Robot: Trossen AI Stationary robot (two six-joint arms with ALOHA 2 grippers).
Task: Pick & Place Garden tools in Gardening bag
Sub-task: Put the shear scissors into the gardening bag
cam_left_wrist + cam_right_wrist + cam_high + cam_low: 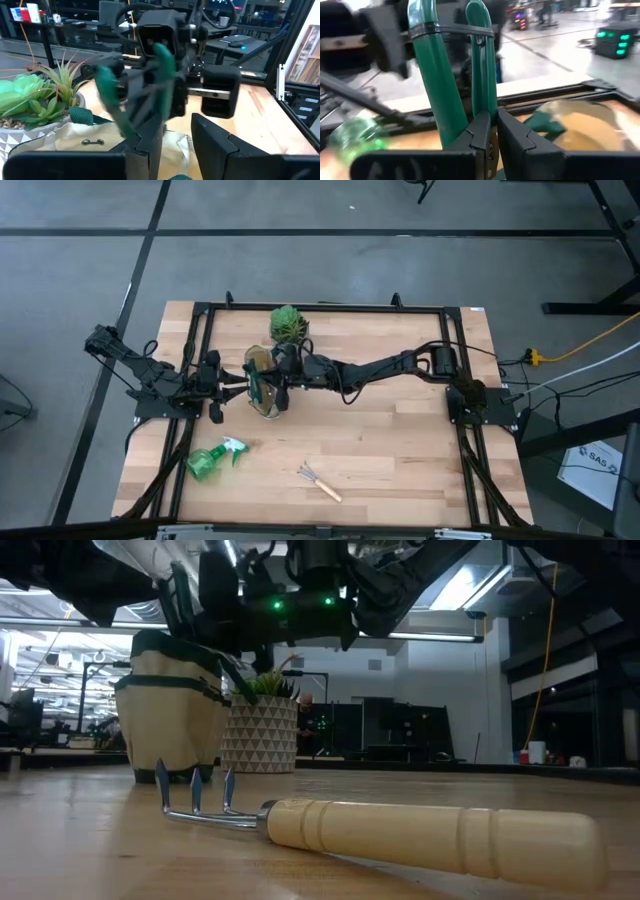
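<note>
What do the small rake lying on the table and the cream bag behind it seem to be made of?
The mini rake: pale turned wood handle, smooth and matt with faint grain; its bent prongs look like shiny grey metal. The cream gardening bag: probably canvas, since it creases softly, with dark green trim that looks like fabric.

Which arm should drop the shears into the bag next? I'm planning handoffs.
Right. Its claw is shut on the green-handled shears above the gardening bag. The left claw holds nothing, beside the bag.
</note>
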